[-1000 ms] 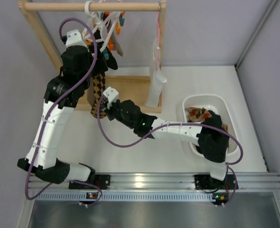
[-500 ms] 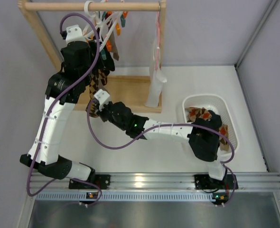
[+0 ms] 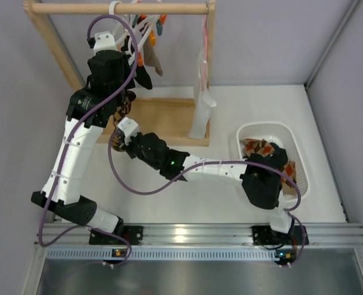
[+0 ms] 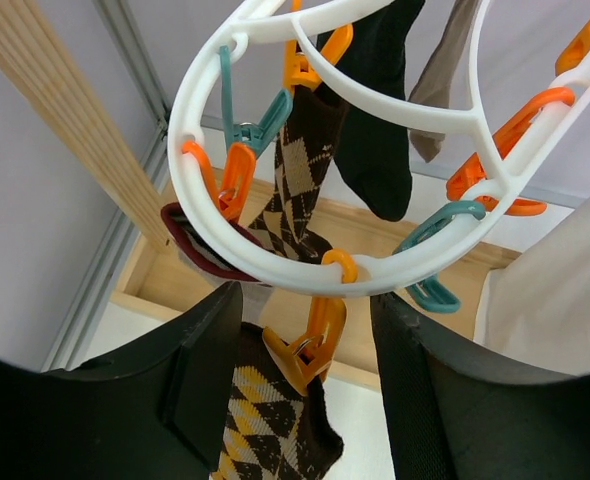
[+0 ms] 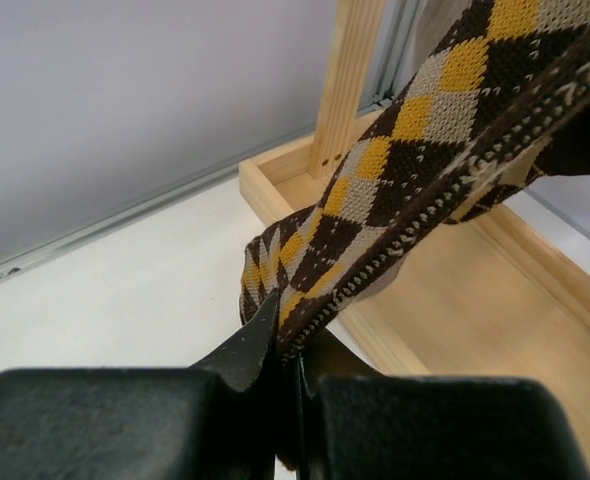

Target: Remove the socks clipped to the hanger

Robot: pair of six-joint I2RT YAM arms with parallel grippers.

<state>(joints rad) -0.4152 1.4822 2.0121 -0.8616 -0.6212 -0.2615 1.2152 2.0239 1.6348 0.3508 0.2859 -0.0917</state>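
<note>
**Checked sock pinched low, clip yet to let go**

My right gripper point(image 5: 280, 345) is clamped on the lower end of the checked sock point(image 5: 415, 170), and the knit runs up from it in a slanted, taut-looking band. The sock hangs from the hanger point(image 4: 275, 260), which hooks on the wooden rail point(image 3: 120, 8) over the far left corner of the table point(image 3: 329, 110). My left gripper point(image 4: 307, 330) sits just under the white ring with its fingers apart, one on each side of the orange clip point(image 4: 310, 345) that bites the sock's top. A black sock point(image 4: 375, 150) dangles further inside the ring.

I judge the sock light, soft and stretchy. It will lengthen before it slips free, and a hard tug would swing the light plastic hanger instead. The best hold is where the knit bunches thick, as the right gripper has it, with the clip squeezed open or the ring steadied. A basket point(image 3: 295, 144) near the right edge already holds socks.
</note>
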